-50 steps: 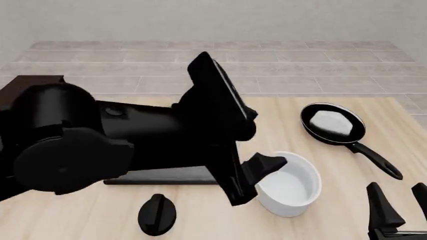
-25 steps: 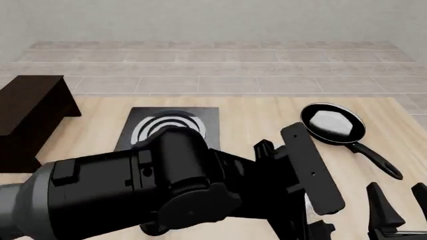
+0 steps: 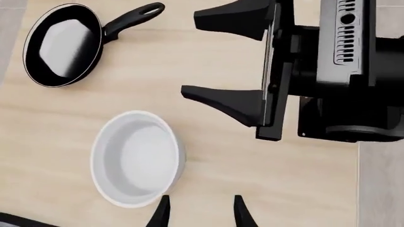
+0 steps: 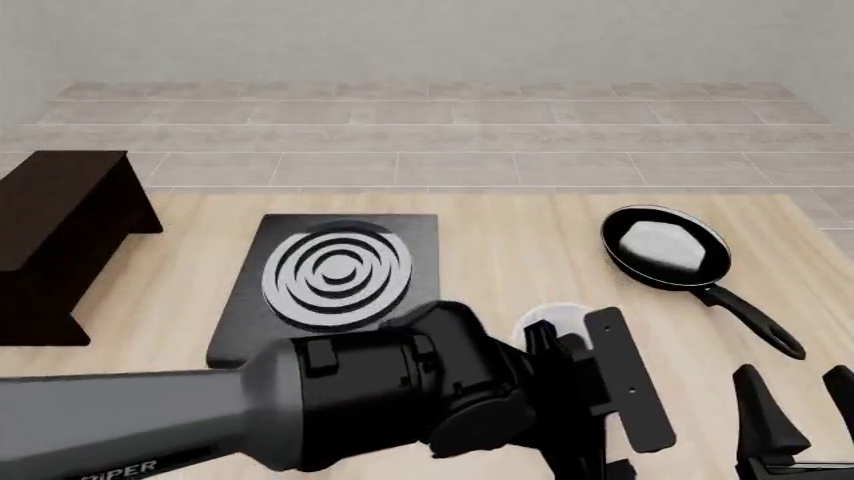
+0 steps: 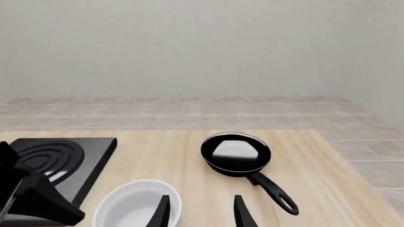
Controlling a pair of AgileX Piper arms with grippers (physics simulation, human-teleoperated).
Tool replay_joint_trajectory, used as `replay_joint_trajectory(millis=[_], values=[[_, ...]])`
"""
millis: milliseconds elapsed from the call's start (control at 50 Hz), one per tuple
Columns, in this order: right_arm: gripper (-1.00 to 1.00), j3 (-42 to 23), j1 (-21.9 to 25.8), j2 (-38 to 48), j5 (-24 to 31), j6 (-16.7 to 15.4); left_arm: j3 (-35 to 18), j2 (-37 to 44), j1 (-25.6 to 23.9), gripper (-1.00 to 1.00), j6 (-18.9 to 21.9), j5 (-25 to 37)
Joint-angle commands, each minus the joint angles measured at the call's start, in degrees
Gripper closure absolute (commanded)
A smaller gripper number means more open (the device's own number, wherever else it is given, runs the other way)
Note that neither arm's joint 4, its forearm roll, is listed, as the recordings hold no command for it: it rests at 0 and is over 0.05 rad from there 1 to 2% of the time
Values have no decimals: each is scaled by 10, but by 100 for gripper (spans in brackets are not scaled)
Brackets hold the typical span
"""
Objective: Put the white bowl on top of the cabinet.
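Observation:
The white bowl (image 3: 137,158) stands on the wooden table between the stove and the frying pan. In the front view only a sliver of it (image 4: 554,318) shows behind my left arm. My left gripper (image 3: 200,215) is open and empty, and one fingertip is close beside the bowl's rim. My right gripper (image 4: 805,415) is open and empty at the near right, with the bowl (image 5: 136,205) just ahead of it and to its left. The dark brown cabinet (image 4: 54,215) stands at the far left of the table.
A black stove plate (image 4: 334,270) with grey rings lies left of centre. A black frying pan (image 4: 663,248) with a white patch sits at the right, handle toward me. My left arm (image 4: 374,400) fills the near middle. The open right gripper (image 3: 243,61) crosses the left wrist view.
My left arm has swung from over the stove and cabinet to the right and down. It now covers the bowl and uncovers the stove. The right gripper has not moved.

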Motion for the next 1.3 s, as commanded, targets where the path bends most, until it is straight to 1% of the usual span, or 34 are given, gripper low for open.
replay_joint_trajectory(millis=[20, 60, 120, 160, 240, 280, 320, 380, 420, 460, 680, 720, 840, 860, 1040, 1240, 1300], values=[[-100, -1, 0, -1, 1, 0, -2, 38, 18, -100, 32, -6], [-100, 0, 0, 0, -1, -1, -4, 45, 24, -100, 43, -6], [-100, 0, 0, 0, 0, 0, -16, 57, 28, -100, 28, -4], [-100, 0, 0, -1, -1, -1, -18, 58, 31, -100, 28, -6], [-100, 0, 0, -1, 0, -1, -29, 72, 53, -100, 35, -12], [-100, 0, 0, -1, 0, -1, -29, 74, 53, -100, 34, -13], [-100, 0, 0, 0, 0, 1, -33, 78, 53, -100, 24, -11], [-100, -1, 0, -1, 2, -1, -27, 86, 55, -100, 38, -12], [-100, -1, 0, -1, 3, 1, -27, 89, 57, -100, 36, -15], [-100, 0, 0, -1, 0, -1, -25, 93, 59, -100, 44, -18], [-100, 0, 0, 0, 0, -1, -30, 119, 57, -100, 45, -13], [-100, 0, 0, -1, 1, 1, -31, 126, 59, -100, 53, -13], [-100, 0, 0, 2, -2, 1, -40, 135, 64, -100, 57, -10], [-100, 0, 0, 0, 0, -1, -54, 146, 74, -100, 63, -7], [-100, 0, 1, 0, 0, 0, -69, 171, 90, -100, 78, -16], [-100, 0, 1, 0, 0, 0, -78, 192, 86, -100, 73, -21], [-100, 0, 1, 1, -1, -1, -83, 199, 79, -100, 60, -21]])
